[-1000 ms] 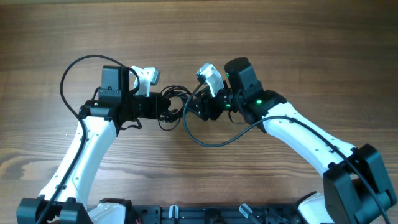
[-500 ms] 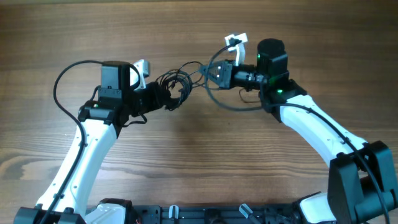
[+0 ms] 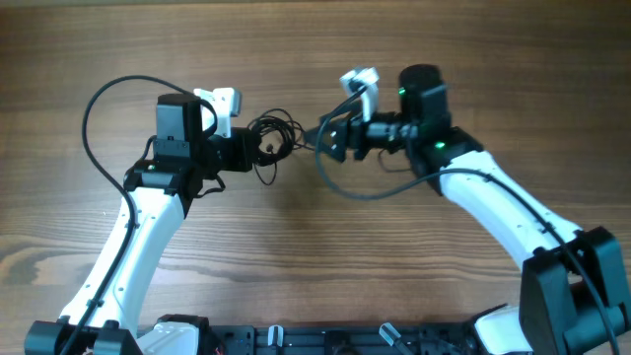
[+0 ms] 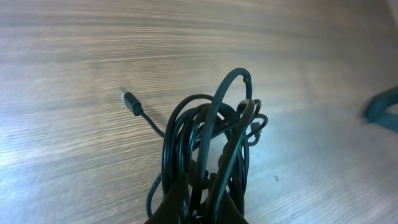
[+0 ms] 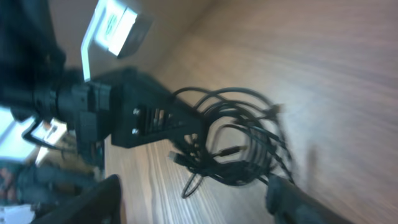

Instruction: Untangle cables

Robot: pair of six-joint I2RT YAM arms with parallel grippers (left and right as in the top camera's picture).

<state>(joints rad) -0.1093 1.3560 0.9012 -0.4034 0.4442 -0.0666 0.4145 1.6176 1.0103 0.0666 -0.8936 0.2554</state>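
Left hand (image 4: 196, 202) is clamped on the tangled cables (image 4: 211, 143), its fingertips cut off at 6 o'clock; a plug (image 4: 127, 98) points toward 10 o'clock over the table (image 4: 74, 50); right hand (image 3: 326, 141), blurred, is spread apart at the bundle's 3 o'clock, any contact unclear.

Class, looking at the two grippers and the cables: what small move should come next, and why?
Probably ease the right gripper forward onto the cables and close on one strand: the left gripper is shut on them, while the right stands open just short.
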